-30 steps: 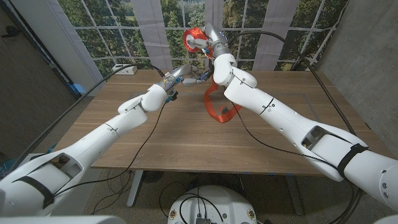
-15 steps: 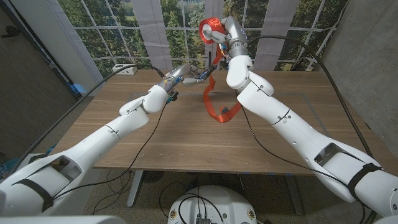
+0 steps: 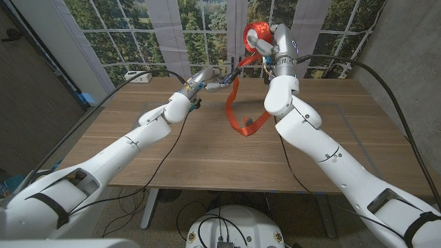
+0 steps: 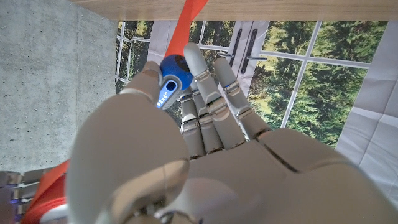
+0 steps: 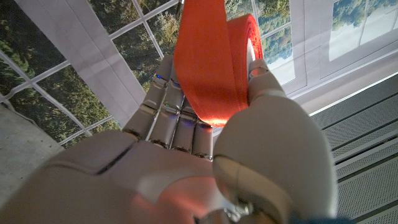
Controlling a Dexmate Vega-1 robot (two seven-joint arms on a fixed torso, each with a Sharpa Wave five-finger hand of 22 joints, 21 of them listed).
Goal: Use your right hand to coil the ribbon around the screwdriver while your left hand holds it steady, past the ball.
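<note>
Two white robot arms reach in from the near edge over a wooden surface (image 3: pixel 172 151). Since half a second ago the right arm has swung further to the robot's right and stayed raised, carrying its load of ribbon with it; the left arm has barely shifted.

Nearest on the surface lies a loose loop of the orange ribbon (image 3: pixel 242 118), its lowest fold resting on the wood between the two forearms. From that loop one strand climbs up and away toward both hands.

One left hand (image 3: pixel 200 82) is held just above the far part of the surface. Its fingers are closed around a single screwdriver (image 3: pixel 224 85), whose blue handle (image 4: pixel 170 74) shows between thumb and fingers in the left wrist view. The ribbon passes right beside that handle; whether it is wrapped around the shaft cannot be told.

One right hand (image 3: pixel 270 40) is lifted high above the far edge, well apart from the left hand and to its right. Its fingers and thumb are curled tightly on a spool of the same ribbon, which the right wrist view shows as a broad orange band (image 5: pixel 214 59) folded over the fingers.

Behind everything stands a wall of windows (image 3: pixel 138 27) with trees outside.
</note>
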